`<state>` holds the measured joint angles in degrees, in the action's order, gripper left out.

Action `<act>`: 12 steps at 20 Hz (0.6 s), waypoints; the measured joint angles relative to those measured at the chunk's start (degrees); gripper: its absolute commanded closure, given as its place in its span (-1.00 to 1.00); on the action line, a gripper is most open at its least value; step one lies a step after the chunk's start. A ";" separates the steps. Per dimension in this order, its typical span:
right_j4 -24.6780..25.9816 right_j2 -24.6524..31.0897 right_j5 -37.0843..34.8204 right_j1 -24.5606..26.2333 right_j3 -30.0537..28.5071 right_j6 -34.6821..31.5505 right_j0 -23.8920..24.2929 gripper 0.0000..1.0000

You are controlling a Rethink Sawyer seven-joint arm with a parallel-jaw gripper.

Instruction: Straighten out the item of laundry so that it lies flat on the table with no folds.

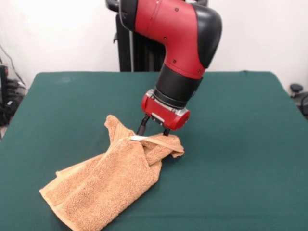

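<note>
The orange-tan towel (106,183) lies rumpled on the dark green table (240,144), left of the middle and reaching to the front edge. It is folded over itself, with a ridge running up to its far right end. A small white tag (137,138) shows on that upper edge. My gripper (154,130) hangs from the red and black arm right above this end. Its two fingers stand apart, with green table showing between them. The fingertips (143,127) touch or nearly touch the towel's upper edge beside the tag. I see nothing clamped between the fingers.
The robot's black pedestal (139,48) stands at the table's far edge. Dark cables and equipment (7,96) sit off the left side, and a dark object (298,94) off the right.
</note>
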<state>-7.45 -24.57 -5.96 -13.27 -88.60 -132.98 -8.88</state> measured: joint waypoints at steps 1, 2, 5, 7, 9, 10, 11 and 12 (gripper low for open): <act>-0.92 -0.81 0.01 0.46 0.17 0.00 -0.56 -1.00; -1.29 -1.13 0.01 0.63 0.22 0.00 -0.72 -1.00; -2.13 -2.08 0.02 1.22 0.30 0.00 -0.85 -1.00; -2.20 -2.24 0.02 1.25 0.30 0.00 -0.79 -1.00; -2.58 -2.68 0.01 1.31 0.30 0.00 -0.79 -1.00; -3.88 -3.75 0.04 1.66 0.31 0.00 -0.88 1.00; -4.03 -3.87 0.04 1.69 0.30 0.00 -0.88 1.00; -4.18 -3.98 0.05 1.73 0.30 0.00 -0.88 1.00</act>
<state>-11.63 -28.55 -5.92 -11.55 -88.30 -132.98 -9.75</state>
